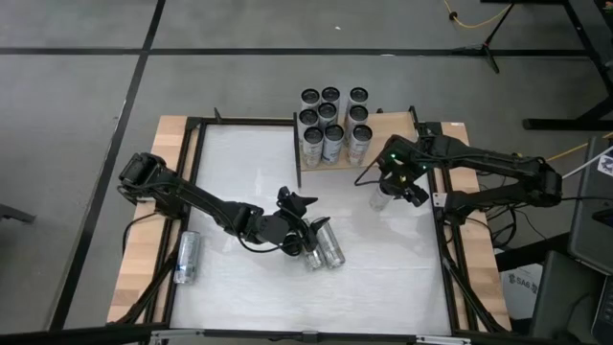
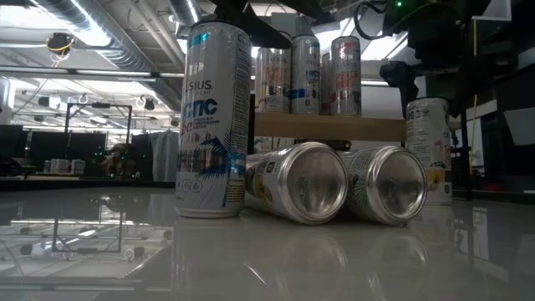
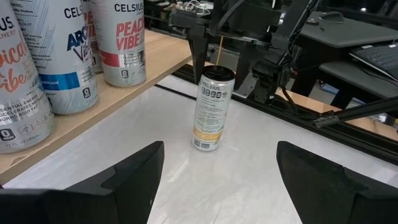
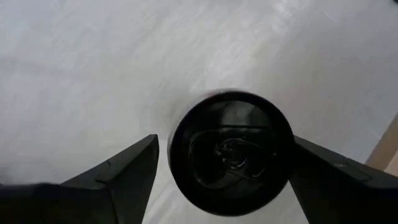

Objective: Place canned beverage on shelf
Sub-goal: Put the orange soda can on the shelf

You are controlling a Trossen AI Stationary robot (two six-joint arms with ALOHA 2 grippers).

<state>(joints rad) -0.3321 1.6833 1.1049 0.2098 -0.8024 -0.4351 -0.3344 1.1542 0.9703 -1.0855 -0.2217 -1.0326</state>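
"CELSIUS" on the upright can [image 3: 212,107]; "PEACH VIBE" on a shelf can [image 3: 122,38].

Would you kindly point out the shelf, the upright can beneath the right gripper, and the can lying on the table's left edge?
shelf [image 3: 134,74], left wrist view, front edge of its board.
upright can [image 3: 211,109], left wrist view, label side.
lying can [image 1: 187,257], high view, middle of its body.

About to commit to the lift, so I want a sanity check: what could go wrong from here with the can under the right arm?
1. The shelf is already crowded with standing cans. Little bare board is left, so placing another could topple neighbours.
2. The upright can under the right gripper stands close to the shelf's edge and could clip it on the lift.
3. Two lying cans beside the open left gripper could roll if nudged.
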